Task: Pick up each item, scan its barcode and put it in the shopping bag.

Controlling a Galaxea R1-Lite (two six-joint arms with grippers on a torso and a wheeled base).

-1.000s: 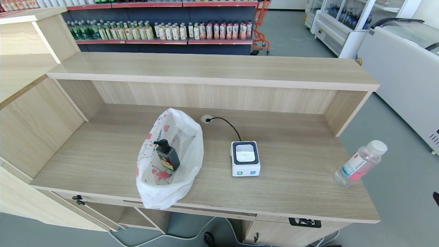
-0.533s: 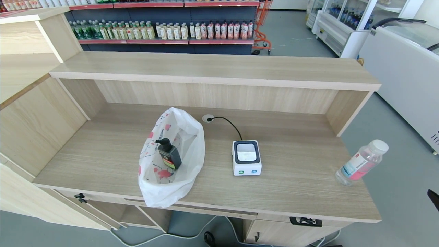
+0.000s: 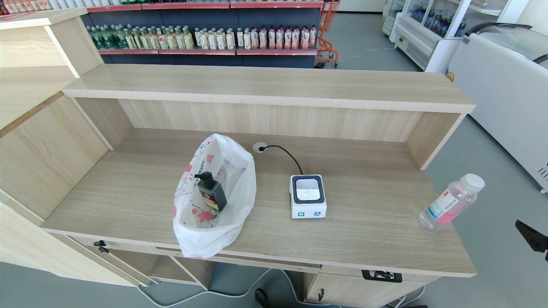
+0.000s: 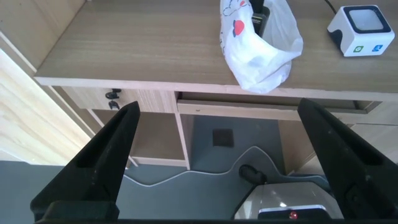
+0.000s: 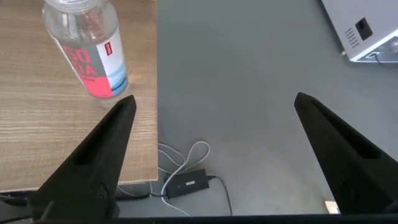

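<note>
At the right end of the counter (image 3: 376, 231): a clear bottle (image 3: 451, 202) with a white cap and a pink-and-blue label stands near the edge, well apart from the scanner (image 3: 307, 196).
Bottle's long axis: it seems upright, cap on top and base on the wood.
Right gripper (image 5: 214, 101): fingers spread wide with nothing between them. It hangs off the counter's end, over the grey floor.
Bottle from right gripper: toward the counter, that is toward the robot's left. The bottle is outside the gap, just beyond one finger.
Left gripper (image 4: 219, 107): also spread wide and empty, held back from the counter's front edge, on the bag's side.
Shopping bag (image 3: 214, 214): white with red prints, mouth open upward, at the front edge to the left of the scanner. A dark pump bottle (image 3: 210, 193) is inside it.
Nearer arm: the right one, clearly. The left is well apart from the clear bottle, with bag and scanner in between.
Step in hand: I think the clear bottle is the next item, not yet picked up and not yet scanned.
What the move asks: I judge the right gripper must shift sideways over the counter until the bottle's body is in the gap, then close across its width.
Risk: the bottle is near the edge, so a push from one finger may tip it off.
</note>
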